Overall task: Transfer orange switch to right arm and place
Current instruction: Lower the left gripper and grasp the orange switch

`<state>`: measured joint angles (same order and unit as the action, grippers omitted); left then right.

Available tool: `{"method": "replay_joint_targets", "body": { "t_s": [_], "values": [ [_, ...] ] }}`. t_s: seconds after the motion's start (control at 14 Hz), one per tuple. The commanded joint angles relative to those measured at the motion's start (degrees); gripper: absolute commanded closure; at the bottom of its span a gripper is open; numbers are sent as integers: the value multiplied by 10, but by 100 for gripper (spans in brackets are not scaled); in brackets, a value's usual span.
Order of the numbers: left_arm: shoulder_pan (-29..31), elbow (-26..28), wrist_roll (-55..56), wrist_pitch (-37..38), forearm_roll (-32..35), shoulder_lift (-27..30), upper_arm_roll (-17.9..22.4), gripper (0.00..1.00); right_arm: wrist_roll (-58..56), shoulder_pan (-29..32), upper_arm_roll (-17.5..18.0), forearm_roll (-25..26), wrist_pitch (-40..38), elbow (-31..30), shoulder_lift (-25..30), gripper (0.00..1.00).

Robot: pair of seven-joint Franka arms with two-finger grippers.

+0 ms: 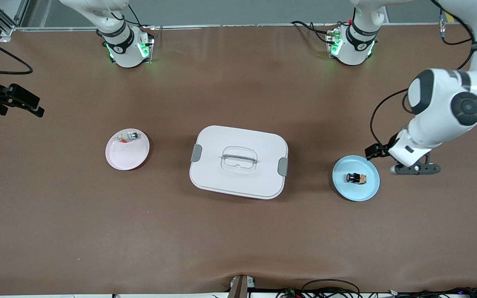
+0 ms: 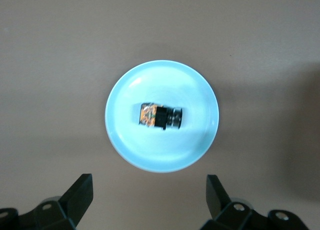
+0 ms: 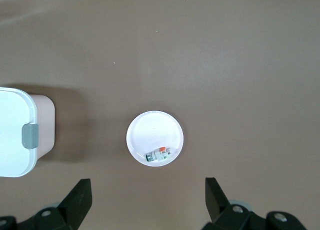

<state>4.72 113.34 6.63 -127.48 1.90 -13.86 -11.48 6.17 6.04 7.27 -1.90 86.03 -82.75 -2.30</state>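
The orange switch (image 1: 357,178) lies on its side in the middle of a light blue plate (image 1: 346,191) near the left arm's end of the table. In the left wrist view the switch (image 2: 159,116) shows its orange body and dark round button end on that plate (image 2: 125,140). My left gripper (image 1: 414,169) hangs open and empty just beside the plate, toward the left arm's end; its fingers (image 2: 80,195) stand wide apart. My right gripper (image 1: 19,101) is high up, open and empty (image 3: 148,195), looking down on a pink plate (image 3: 150,127).
A white lidded box (image 1: 213,165) with grey clips stands mid-table; its edge shows in the right wrist view (image 3: 15,135). The pink plate (image 1: 124,159) holds a whitish-clear part (image 1: 127,136) with green and red bits, also in the right wrist view (image 3: 160,155).
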Motion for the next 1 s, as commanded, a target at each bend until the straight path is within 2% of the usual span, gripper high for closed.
{"method": "replay_joint_targets", "body": {
  "t_s": [0.0, 0.43, 0.93],
  "values": [
    [-1, -2, -1, -63, 30, -48, -2, 0, 4, 6, 4, -5, 8, -16, 16, 0],
    [-1, -4, -1, -137, 94, -117, -3, 0, 4, 6, 5, -5, 8, -16, 16, 0],
    [0, -2, -2, -188, 94, -159, -3, 0, 4, 6, 5, -5, 7, -16, 16, 0]
  ]
}}
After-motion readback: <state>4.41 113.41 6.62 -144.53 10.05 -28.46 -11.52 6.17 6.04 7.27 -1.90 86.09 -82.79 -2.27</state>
